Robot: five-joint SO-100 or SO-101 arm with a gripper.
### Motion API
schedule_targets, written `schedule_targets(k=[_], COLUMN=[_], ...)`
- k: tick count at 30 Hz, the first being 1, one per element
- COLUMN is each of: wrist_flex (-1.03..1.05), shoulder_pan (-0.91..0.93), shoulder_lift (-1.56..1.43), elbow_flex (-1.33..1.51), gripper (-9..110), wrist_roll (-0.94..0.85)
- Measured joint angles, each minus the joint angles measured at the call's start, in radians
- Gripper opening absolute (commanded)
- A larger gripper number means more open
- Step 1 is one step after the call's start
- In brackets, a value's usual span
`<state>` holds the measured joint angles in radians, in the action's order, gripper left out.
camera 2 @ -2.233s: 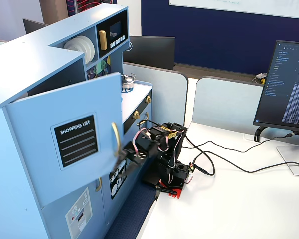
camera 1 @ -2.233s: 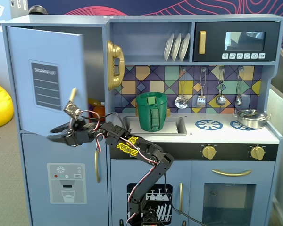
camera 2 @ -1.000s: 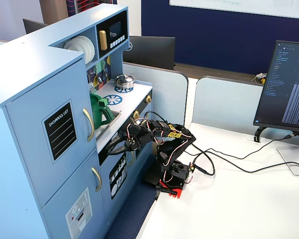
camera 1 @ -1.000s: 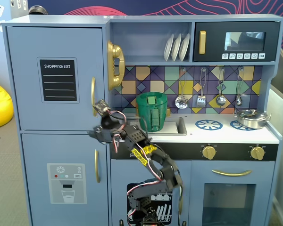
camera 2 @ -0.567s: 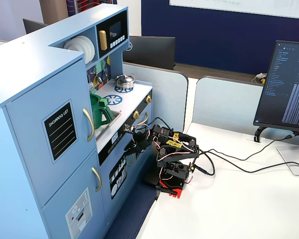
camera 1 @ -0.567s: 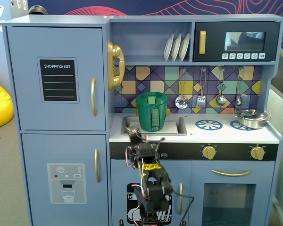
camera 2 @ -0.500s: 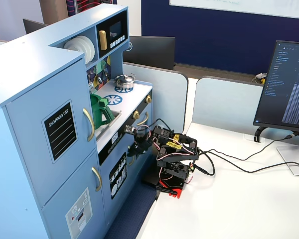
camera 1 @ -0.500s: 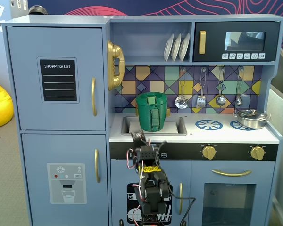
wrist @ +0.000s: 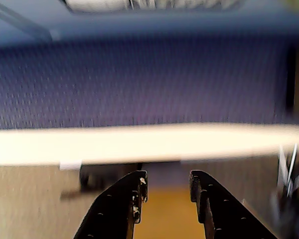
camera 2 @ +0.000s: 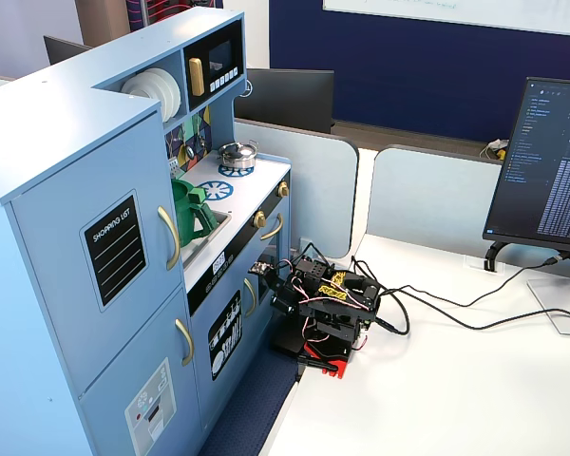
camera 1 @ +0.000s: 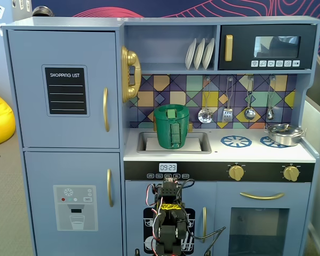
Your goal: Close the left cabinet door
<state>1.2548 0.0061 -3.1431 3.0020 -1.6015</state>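
The left cabinet door [camera 1: 64,88] is light blue with a black "SHOPPING LIST" panel [camera 1: 66,90] and a gold handle [camera 1: 105,109]. It lies flush with the cabinet front in both fixed views [camera 2: 100,252], so it looks shut. My arm [camera 1: 168,224] sits folded low in front of the kitchen's lower middle door, well below and to the right of that door; it also shows on the white table [camera 2: 323,304]. In the wrist view my gripper [wrist: 167,180] is open with nothing between its black fingers [wrist: 132,199]. It faces a blurred blue-purple carpet floor, and the door is out of that view.
The dispenser-graphic door [camera 1: 74,205] is below the shopping-list door. A green pot [camera 1: 172,125] stands in the sink, a steel pot [camera 1: 284,133] on the hob, and the microwave [camera 1: 266,48] is at top right. Cables [camera 2: 437,309] and a monitor [camera 2: 551,171] are on the table.
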Motion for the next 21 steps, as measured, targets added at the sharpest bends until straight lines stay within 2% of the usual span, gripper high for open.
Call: schedule_targets(k=[9,21], wrist_flex=[0.106,0.106], shoulder_pan=[-0.002,0.003], shoulder_lift=[-0.043,-0.044], elbow_flex=[-0.017,-0.017], gripper=[0,1], wrist_roll=[0.052,0.061])
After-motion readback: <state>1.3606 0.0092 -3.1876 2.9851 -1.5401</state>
